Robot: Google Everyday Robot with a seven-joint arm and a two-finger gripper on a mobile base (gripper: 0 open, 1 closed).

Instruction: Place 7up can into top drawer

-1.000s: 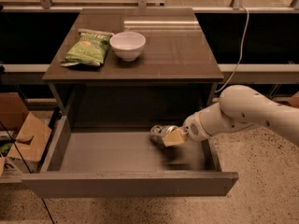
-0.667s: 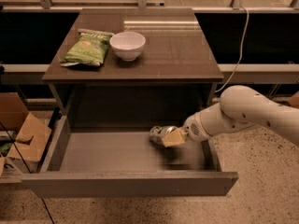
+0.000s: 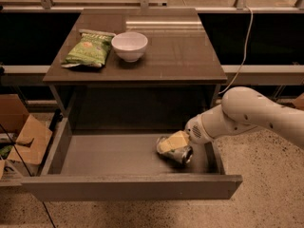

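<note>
Just under end effector point(image 3: 172, 143), 7up can point(image 3: 180, 155), inside top drawer point(image 3: 108, 154)

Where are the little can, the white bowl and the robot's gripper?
7up can point(image 3: 179, 155): camera view, its silvery side.
white bowl point(image 3: 129, 46): camera view, its outer wall.
gripper point(image 3: 167, 144): camera view, its yellowish tip, at the can inside the top drawer point(image 3: 109, 156).

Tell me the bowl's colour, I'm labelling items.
White bowl, camera view; gripper is in the top drawer.
</note>
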